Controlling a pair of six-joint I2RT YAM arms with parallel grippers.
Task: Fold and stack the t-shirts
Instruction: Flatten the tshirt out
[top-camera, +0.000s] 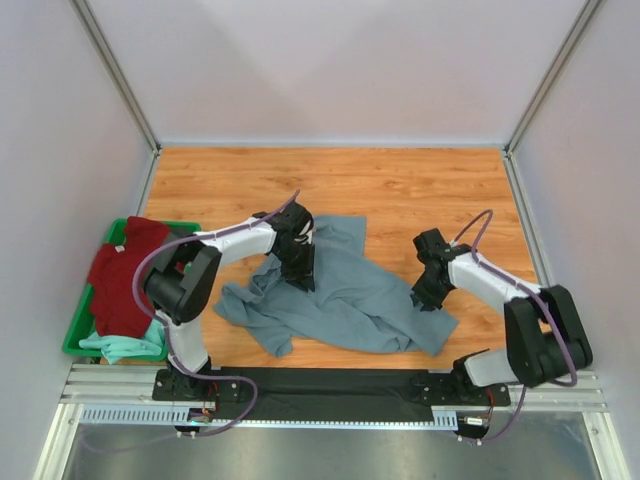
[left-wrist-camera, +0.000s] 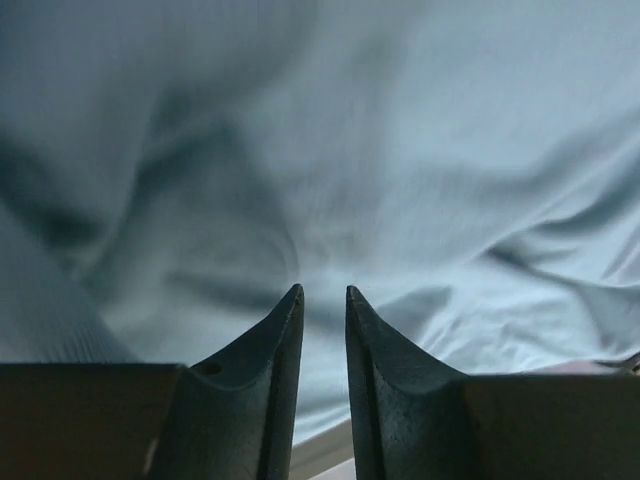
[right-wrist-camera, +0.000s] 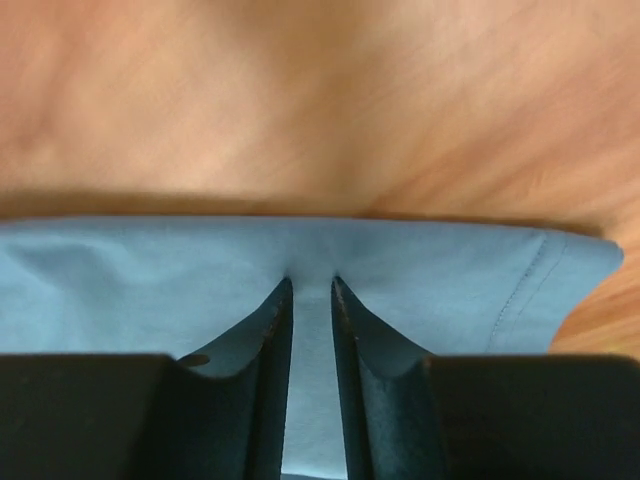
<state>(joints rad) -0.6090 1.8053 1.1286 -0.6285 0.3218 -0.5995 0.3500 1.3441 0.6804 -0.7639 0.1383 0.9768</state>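
Wooden table (top-camera: 400, 185). Grey-blue t-shirt (top-camera: 350, 290) lies crumpled, near centre. Green bin (top-camera: 72, 335) at near left holds dark red t-shirt (top-camera: 120, 280) over mint-green t-shirt (top-camera: 125, 345). Right gripper (right-wrist-camera: 310, 280) is at the grey-blue hem. Left gripper (left-wrist-camera: 322, 290) sits on its far-left folds, jaws narrowly apart; it is not gripping.
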